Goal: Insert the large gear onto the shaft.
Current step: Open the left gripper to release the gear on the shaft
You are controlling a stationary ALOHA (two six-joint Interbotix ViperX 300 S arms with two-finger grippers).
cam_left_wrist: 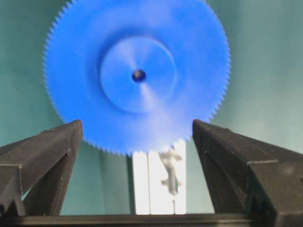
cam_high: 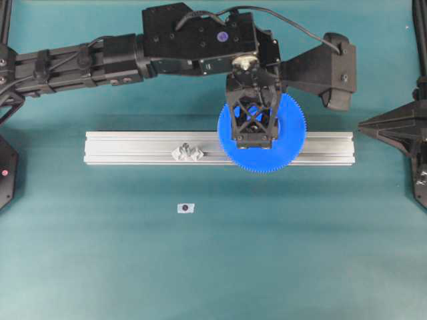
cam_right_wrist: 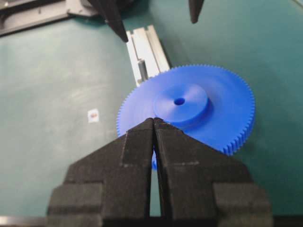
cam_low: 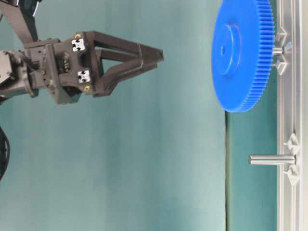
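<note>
The large blue gear [cam_high: 283, 143] sits on a shaft [cam_low: 278, 49] on the rail, its hub hole [cam_left_wrist: 138, 74] facing up. It rests low on the pin, just above the clear diamond pieces. My left gripper [cam_high: 252, 137] hangs straight above the gear, open and empty. In the table-level view the left gripper [cam_low: 159, 55] is well clear of the gear [cam_low: 240, 57]. The second shaft [cam_high: 188, 152] stands bare; it also shows in the table-level view [cam_low: 269, 160]. My right gripper [cam_right_wrist: 154, 120] is shut and empty, off to the side of the gear [cam_right_wrist: 208, 118].
The long aluminium rail [cam_high: 133, 148] lies across the middle of the teal table. A small white tag [cam_high: 186, 208] lies in front of the rail. The right arm [cam_high: 400, 127] sits at the right edge.
</note>
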